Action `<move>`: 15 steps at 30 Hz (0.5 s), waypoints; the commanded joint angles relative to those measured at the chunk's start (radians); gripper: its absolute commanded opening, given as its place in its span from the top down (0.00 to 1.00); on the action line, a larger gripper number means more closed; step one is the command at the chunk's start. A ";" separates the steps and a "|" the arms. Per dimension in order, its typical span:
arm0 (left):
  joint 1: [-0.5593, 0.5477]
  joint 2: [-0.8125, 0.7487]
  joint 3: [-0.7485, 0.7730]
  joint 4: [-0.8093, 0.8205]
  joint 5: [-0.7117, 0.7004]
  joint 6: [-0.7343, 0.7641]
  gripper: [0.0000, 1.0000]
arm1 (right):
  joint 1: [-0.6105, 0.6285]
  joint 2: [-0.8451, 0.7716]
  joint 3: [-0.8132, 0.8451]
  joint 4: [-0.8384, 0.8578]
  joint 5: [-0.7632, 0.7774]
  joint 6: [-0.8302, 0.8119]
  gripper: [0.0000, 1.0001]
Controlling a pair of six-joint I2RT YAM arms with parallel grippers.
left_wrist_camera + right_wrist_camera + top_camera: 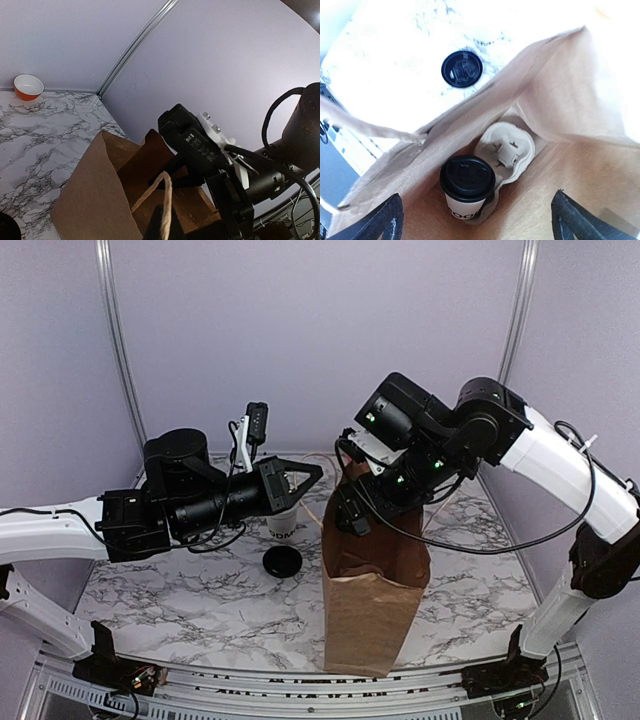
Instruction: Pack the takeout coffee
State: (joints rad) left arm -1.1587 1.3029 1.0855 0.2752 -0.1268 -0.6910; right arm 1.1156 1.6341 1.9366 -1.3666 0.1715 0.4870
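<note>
Lilac walls close in a marble-patterned table [180, 590], and I see a brown paper bag [372, 610] standing open on it near the front, a little right of centre. Looking down through my right wrist camera, a lidded cup [467, 180], white with a round black top and black lettering partly showing on its side, sits upright in one pocket of a cardboard carrier [512, 147] on the bag's floor. My right gripper [350, 512] hangs at the bag's mouth, its fingers [380, 222] spread wide at the two lower corners of that view, gripping nothing. Left of the bag, an open cup [283, 522], also white with black lettering, stands on the table. A loose lid [283, 560] lies flat just nearer than it, not touching it. My left gripper [300, 485] extends from the left, overlapping that open cup from overhead; its fingers are pressed together, and they do not touch the cup. From the left wrist, an orange bowl [28, 86] sits against the far wall.
</note>
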 commanded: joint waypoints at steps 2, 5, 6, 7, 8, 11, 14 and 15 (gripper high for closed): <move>-0.005 0.010 0.043 -0.013 -0.016 0.012 0.99 | -0.017 -0.033 0.090 -0.005 0.035 -0.035 0.00; -0.004 0.010 0.046 -0.015 -0.016 0.008 0.96 | -0.022 -0.032 0.123 -0.005 0.051 -0.047 0.00; -0.004 0.010 0.048 -0.016 -0.016 0.008 0.96 | -0.023 -0.030 0.135 -0.003 0.058 -0.051 0.00; -0.004 0.009 0.050 -0.016 -0.014 0.007 0.95 | -0.025 -0.028 0.147 0.000 0.064 -0.055 0.00; -0.004 0.010 0.052 -0.017 -0.014 0.005 0.95 | -0.025 -0.028 0.156 0.007 0.068 -0.061 0.00; -0.004 0.009 0.061 -0.021 -0.009 0.001 0.91 | -0.028 -0.036 0.163 0.058 0.078 -0.078 0.00; -0.004 0.013 0.071 -0.026 -0.005 -0.003 0.86 | -0.032 -0.055 0.138 0.139 0.080 -0.099 0.00; -0.004 0.014 0.074 -0.028 -0.004 -0.003 0.85 | -0.035 -0.063 0.127 0.168 0.081 -0.106 0.00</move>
State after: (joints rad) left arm -1.1587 1.3094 1.1141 0.2535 -0.1322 -0.6949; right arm 1.0935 1.6146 2.0644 -1.3216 0.2283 0.4210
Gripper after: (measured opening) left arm 0.130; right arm 0.998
